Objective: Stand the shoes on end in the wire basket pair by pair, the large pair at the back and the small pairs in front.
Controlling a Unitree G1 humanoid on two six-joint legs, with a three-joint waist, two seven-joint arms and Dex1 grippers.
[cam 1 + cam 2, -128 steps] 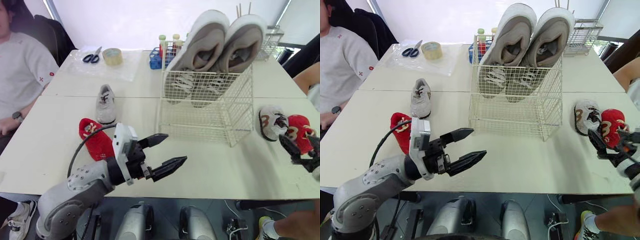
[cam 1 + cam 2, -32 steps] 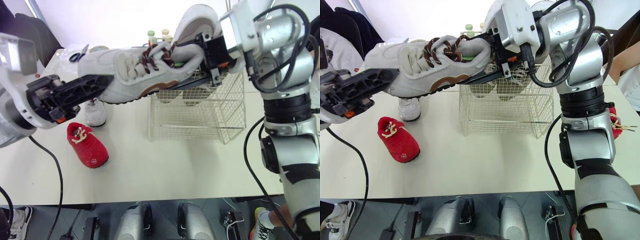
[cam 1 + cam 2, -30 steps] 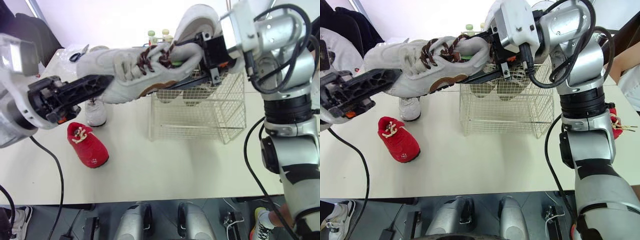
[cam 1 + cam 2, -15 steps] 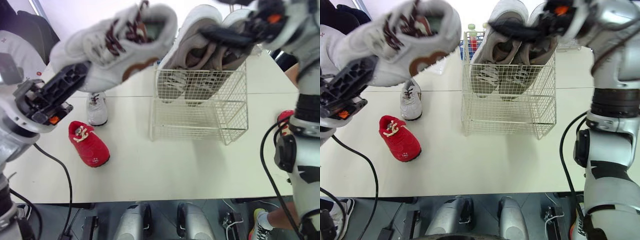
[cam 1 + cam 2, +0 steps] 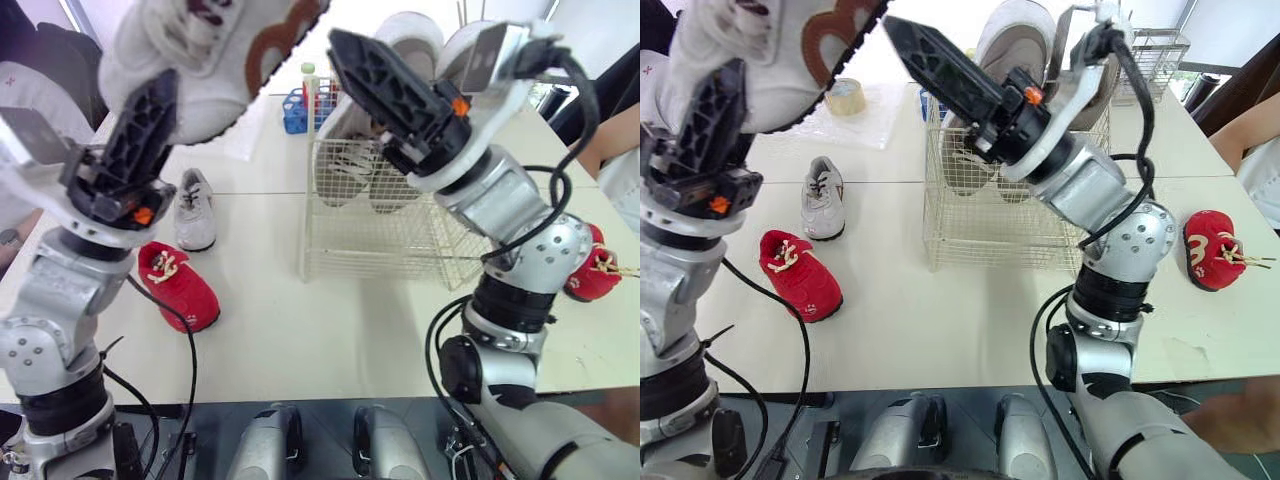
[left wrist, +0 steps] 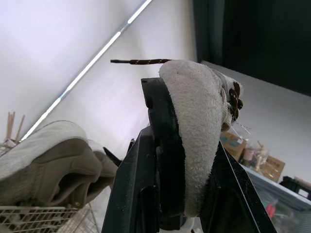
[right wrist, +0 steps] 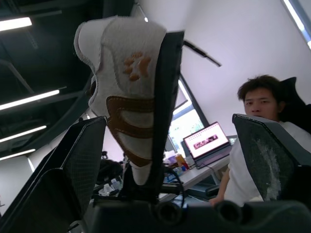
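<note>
White shoe with brown trim (image 5: 200, 45) is up high over the left side of the worktop (image 5: 330, 330); the left gripper (image 6: 184, 145) has its two fingers squeezed tight on it, one on each side. The right gripper (image 7: 167, 121) is wide open and holds nothing; it is up in the air too, close to the shoe and right in front of the wire basket (image 5: 400, 235).

The basket has the large grey pair (image 5: 1012, 35) standing on end at the back; the front part looks empty, so I think this shoe should go there. A small grey shoe (image 5: 193, 200) and a red shoe (image 5: 180, 285) lie on the worktop to the left; another red shoe (image 5: 1208, 250) lies far off on the right.

Here is what could go wrong:
- The shoe is very high; if the squeeze slips, it will fall a long way and may bounce off the worktop.
- The open right gripper is in the path to the basket; the two could bump.
- The big grey shoes lean and poke out over the rim; a knock on the way down could tip them.
- A loose lace (image 6: 141, 61) sticks out; it could snag on the wires.
- The shoe might flop flat when let go.
</note>
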